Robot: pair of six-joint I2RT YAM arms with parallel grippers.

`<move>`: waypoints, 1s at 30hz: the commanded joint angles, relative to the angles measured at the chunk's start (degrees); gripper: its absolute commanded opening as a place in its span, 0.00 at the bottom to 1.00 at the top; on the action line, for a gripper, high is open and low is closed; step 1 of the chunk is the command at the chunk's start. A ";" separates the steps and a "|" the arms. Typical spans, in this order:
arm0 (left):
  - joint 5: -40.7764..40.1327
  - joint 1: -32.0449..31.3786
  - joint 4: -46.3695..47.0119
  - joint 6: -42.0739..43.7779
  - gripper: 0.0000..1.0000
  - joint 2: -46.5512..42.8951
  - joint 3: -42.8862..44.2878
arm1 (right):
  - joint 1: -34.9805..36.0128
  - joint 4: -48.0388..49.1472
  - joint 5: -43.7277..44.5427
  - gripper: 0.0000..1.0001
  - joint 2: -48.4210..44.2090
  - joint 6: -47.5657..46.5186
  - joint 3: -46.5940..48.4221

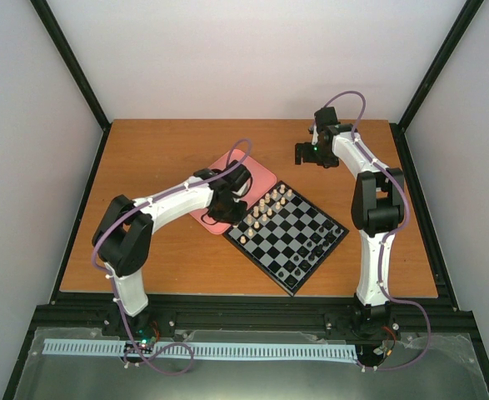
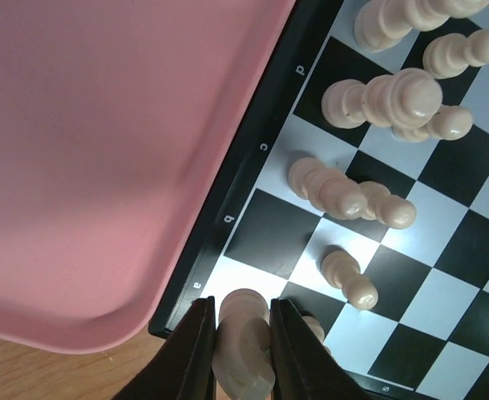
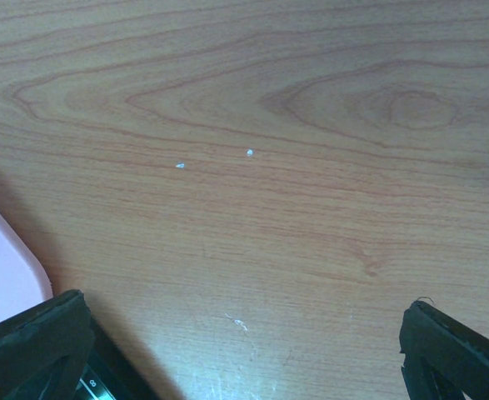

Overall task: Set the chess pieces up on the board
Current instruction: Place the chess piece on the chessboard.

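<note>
One small cream peg-like chess piece [image 2: 244, 350] sits pinched in the left gripper [image 2: 242, 312], with the black fingers [image 2: 192, 358] nearly shut on both its sides. It's over the corner square by the "a" mark of the black-and-grey checked board [image 2: 237, 187]. I can't tell if it's touching down yet.

Looks like the placing step to me. Next it needs a straight lower, then a release.

Other cream pieces [image 2: 344, 196] stand toward 1 o'clock, and the pink rounded tray [image 2: 102, 167] is at 10 o'clock. The right gripper [image 3: 244, 337] gapes wide and empty over the brown wooden table [image 3: 311, 125].

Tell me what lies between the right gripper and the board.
Nothing but bare table separates the right gripper from the board, per the top view.
</note>
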 commanded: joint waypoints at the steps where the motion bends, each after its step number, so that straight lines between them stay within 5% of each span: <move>1: 0.06 -0.39 2.32 -1.58 0.03 1.39 1.02 | -0.27 0.78 0.14 1.00 -2.26 -0.25 -1.25; 30: 1.66 -0.89 5.33 -2.51 0.04 6.90 2.62 | -0.34 0.91 0.46 1.00 -1.67 -0.43 -1.29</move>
